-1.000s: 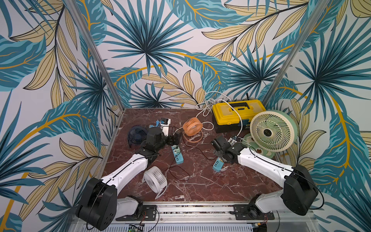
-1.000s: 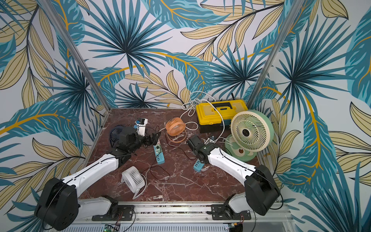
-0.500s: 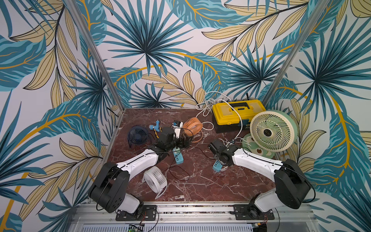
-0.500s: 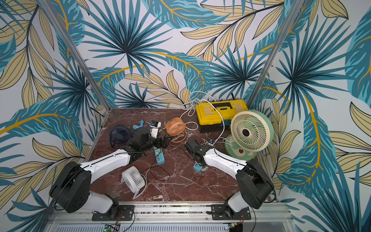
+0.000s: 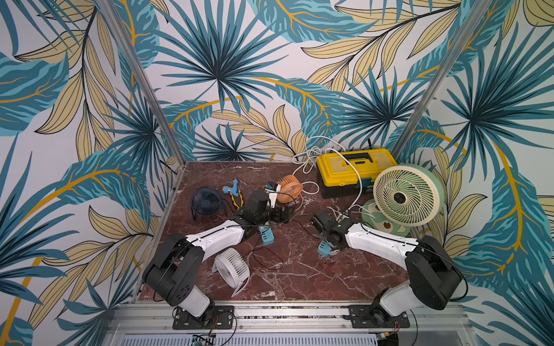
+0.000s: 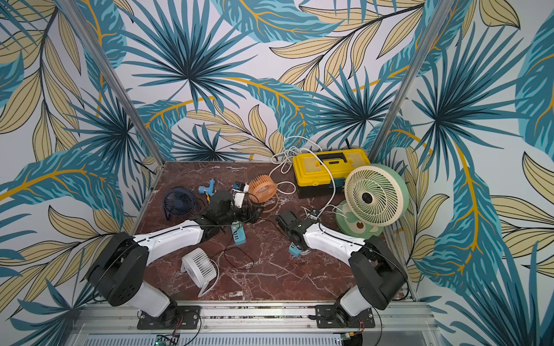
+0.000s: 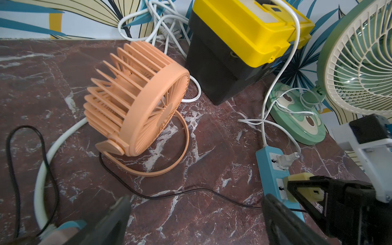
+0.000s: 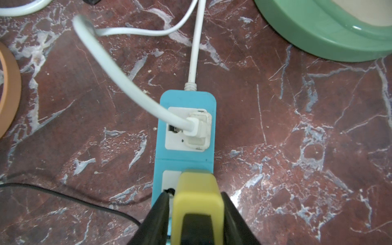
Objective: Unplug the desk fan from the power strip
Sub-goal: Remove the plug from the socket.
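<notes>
Since a moment ago the left arm has swung away from the dark blue fan toward the orange fan, and the fingers of the right gripper have come much closer together.

At the left side of a top view, the dark blue fan stands near the table's edge. A white fan lies nearer the front.

Next comes the left gripper. Its fingers are spread wide with nothing between them. It hangs over the red marble table just in front of the orange fan. A thin black cord runs from under that fan toward the blue power strip.

The strip lies flat on the table, a bit right of the middle. A white plug sits in the socket at the strip's cord end. A yellow plug sits in the next socket, pushed in. The right gripper has one black finger on each side of the yellow plug, pressed in close.

Further right are a yellow toolbox and a big green fan.
</notes>
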`<state>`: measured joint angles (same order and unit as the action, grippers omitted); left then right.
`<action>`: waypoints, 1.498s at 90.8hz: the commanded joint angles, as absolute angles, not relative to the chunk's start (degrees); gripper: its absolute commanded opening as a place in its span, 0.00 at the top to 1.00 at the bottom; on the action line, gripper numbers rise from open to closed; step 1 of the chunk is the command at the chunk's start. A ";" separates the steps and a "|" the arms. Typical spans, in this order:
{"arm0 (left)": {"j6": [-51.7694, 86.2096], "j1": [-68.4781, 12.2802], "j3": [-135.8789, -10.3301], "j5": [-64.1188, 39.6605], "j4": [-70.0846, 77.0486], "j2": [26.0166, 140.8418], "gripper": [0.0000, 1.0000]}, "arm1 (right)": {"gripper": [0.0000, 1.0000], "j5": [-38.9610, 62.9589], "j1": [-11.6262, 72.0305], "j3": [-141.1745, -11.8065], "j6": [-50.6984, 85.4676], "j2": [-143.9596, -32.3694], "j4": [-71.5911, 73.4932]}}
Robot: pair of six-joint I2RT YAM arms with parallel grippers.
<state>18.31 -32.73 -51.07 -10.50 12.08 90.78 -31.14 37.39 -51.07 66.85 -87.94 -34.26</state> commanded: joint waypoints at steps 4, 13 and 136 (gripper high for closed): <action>19.31 -33.96 -55.07 -12.37 11.79 93.53 0.00 | 0.63 -32.95 37.58 -49.98 64.41 -87.40 -35.00; 20.57 -34.65 -58.39 -14.16 9.11 96.88 0.00 | 0.65 -33.00 37.60 -50.23 61.77 -87.61 -34.92; 23.14 -46.44 -84.64 -31.96 -8.59 124.21 0.53 | 0.68 -27.35 35.97 -39.55 48.70 -81.81 -21.62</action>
